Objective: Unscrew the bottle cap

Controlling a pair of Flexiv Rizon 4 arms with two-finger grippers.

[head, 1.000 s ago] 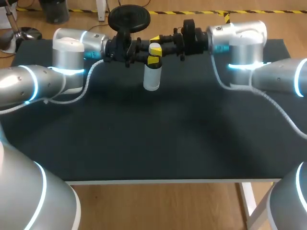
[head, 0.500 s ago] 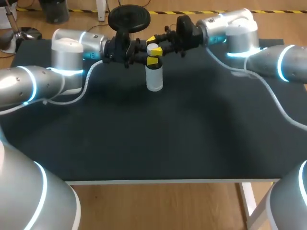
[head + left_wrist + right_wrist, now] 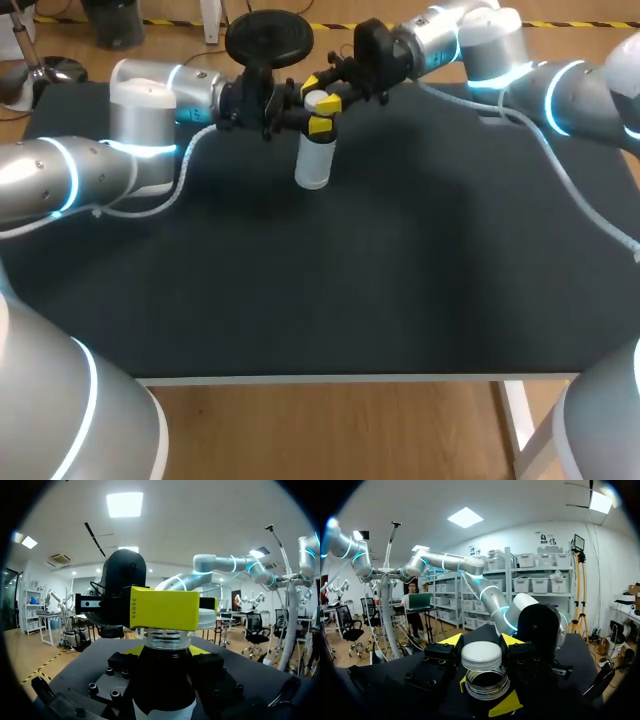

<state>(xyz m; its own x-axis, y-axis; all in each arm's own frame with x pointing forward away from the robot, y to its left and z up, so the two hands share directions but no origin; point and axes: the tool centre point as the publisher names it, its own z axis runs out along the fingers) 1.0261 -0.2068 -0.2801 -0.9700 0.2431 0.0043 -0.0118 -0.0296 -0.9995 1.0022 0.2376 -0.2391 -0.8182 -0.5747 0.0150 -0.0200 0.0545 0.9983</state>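
Landmark: a white cylindrical plastic bottle point(image 3: 313, 162), roughly upright over the far part of the black table top point(image 3: 350, 290). Whether its base rests on the table cannot be told.

Left arm: the silver left arm point(image 3: 60, 175) comes in from the bottle's left side and runs level toward it.

Left gripper: the left gripper point(image 3: 312, 125) is clamped on the bottle just under its neck. The left wrist view shows a yellow tip on each side of the bottle's shoulder, both against it.

Bottle neck: the clear threaded neck point(image 3: 487, 682) stands bare above the left gripper, and its mouth is uncovered.

Cap: a round white plastic bottle cap point(image 3: 318, 101) is off the bottle and hangs just above the open mouth. In the right wrist view a gap shows between the two.

Right gripper: the right gripper point(image 3: 320, 94) is closed on the cap, with one finger on each side of its rim. It sits directly above the bottle's neck and close over the left gripper.

Right arm: the silver right arm point(image 3: 560, 85) comes in from the bottle's right and from farther back, sloping down to the cap.
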